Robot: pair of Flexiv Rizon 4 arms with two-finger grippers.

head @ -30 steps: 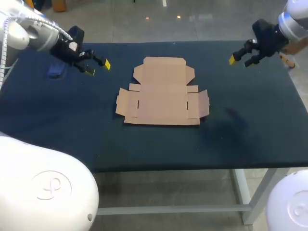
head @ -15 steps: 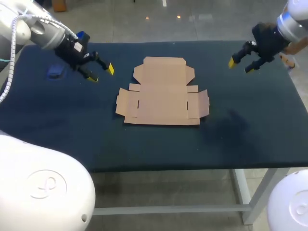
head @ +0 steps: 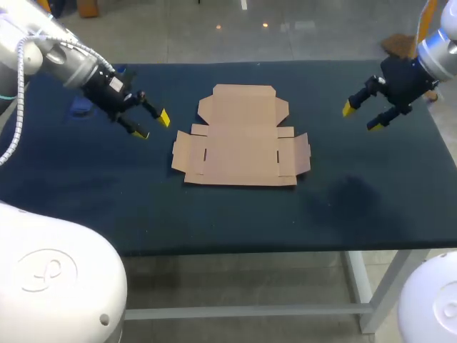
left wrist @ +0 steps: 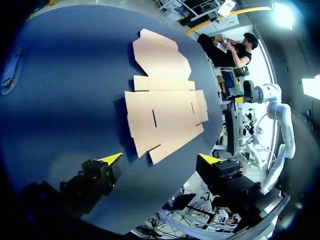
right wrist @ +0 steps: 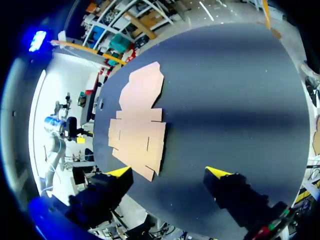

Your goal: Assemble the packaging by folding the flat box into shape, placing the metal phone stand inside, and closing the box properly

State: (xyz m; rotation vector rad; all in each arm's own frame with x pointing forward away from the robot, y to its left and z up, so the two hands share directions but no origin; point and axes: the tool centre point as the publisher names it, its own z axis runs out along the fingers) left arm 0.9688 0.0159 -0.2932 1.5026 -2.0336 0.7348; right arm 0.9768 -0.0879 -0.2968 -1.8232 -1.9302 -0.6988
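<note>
Worktop (head: 214, 214): dark blue surface.
Flat box (head: 241, 143): brown card, unfolded, lying flat at the worktop's middle, between the two tools, touching neither.
Left tool (head: 152, 126): fingers spread, holding nothing, near the box's left side.
Right tool (head: 361, 118): fingers spread, holding nothing, well right of the box.
Small blue object (head: 82, 108): far left on the worktop, kind unclear.

The box (head: 241, 139) lies flat in the middle of the table (head: 214, 214). The left gripper (head: 152, 126) hangs just left of it, and the right gripper (head: 361, 118) is well off to its right. Near the table's left edge, partly hidden by the left arm, lies a small thing (head: 77, 109), perhaps the stand.
</note>
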